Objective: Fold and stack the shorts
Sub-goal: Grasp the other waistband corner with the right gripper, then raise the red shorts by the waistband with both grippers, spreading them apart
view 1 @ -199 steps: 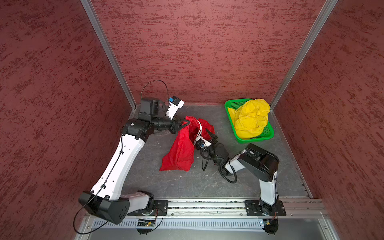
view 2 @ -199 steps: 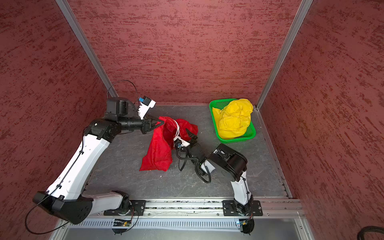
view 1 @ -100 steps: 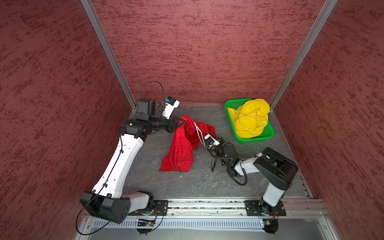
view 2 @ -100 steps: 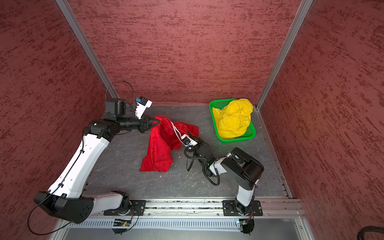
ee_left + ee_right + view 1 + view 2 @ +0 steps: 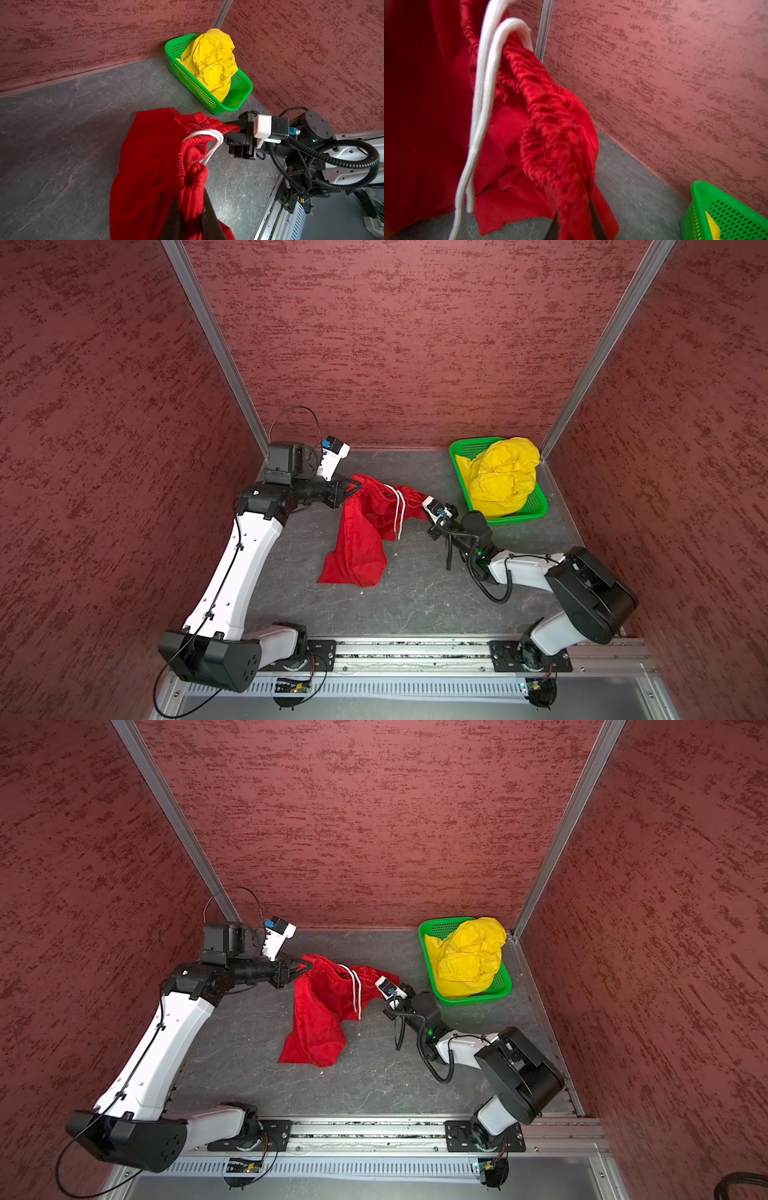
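The red shorts [image 5: 360,539] [image 5: 320,1019] hang stretched by their waistband between my two grippers, legs trailing onto the grey floor. My left gripper [image 5: 353,488] [image 5: 306,965] [image 5: 190,207] is shut on one end of the waistband. My right gripper [image 5: 422,504] [image 5: 376,986] [image 5: 573,216] is shut on the other end; it also shows in the left wrist view [image 5: 230,131]. The white drawstring [image 5: 483,93] dangles from the waistband's middle. The yellow shorts [image 5: 503,477] [image 5: 469,959] [image 5: 212,62] lie crumpled in the basket.
The green perforated basket [image 5: 519,519] [image 5: 473,1000] [image 5: 193,87] [image 5: 695,207] stands in the back right corner, just behind my right wrist. Red walls close the floor in on three sides, and a metal rail [image 5: 415,649] runs along the front.
My right gripper has shut on the red waistband and moved right and back, drawing it out. Its elbow swung right. The left gripper kept its hold and shifted slightly left.
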Controlling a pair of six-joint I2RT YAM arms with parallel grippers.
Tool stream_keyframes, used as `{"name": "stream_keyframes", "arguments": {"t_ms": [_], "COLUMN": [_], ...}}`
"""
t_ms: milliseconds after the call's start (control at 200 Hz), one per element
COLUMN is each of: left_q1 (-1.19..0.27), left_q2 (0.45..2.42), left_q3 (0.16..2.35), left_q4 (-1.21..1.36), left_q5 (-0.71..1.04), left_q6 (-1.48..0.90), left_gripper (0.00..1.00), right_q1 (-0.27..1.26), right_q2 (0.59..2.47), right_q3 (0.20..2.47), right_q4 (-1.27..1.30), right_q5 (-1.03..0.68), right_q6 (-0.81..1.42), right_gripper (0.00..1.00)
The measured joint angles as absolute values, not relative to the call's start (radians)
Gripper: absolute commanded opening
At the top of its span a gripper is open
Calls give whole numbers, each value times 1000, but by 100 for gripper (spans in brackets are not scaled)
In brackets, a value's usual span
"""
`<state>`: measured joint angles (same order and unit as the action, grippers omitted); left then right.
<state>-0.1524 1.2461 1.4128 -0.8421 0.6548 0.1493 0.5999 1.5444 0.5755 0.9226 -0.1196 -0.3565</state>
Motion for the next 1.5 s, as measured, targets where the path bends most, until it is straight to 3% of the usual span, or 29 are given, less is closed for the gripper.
{"name": "stream_keyframes", "arguments": {"t_ms": [140, 336, 506, 897, 1157, 1308, 1503], "left_q1": [-153, -155, -171, -187, -176, -128, -100], "left_q2": [1238, 1202, 1136, 937, 1067, 1224, 1374], "left_q3": [1403, 1417, 1487, 1612, 1620, 1671, 1843], "left_q4": [-856, -874, -883, -844, -792, -766, -760], "left_q5": [621, 594, 585, 576, 497, 427, 335], "left_q6": [165, 199, 223, 252, 276, 306, 384], "left_gripper": [2, 2, 2, 0, 0, 0, 0], "right_q1": [551, 500, 482, 482, 482, 473, 426], "right_q2": [1464, 1260, 1100, 981, 1205, 1467, 1860], "right_q3": [581, 690, 912, 1362, 1554, 1731, 2127], "right_q4": [816, 554, 244, -273, -396, -406, -379], "right_q5": [-210, -321, -363, -397, -359, -333, -405], "right_q6": [-324, -314, -335, -340, -334, -339, -286], "right_gripper": [0, 0, 0, 0, 0, 0, 0]}}
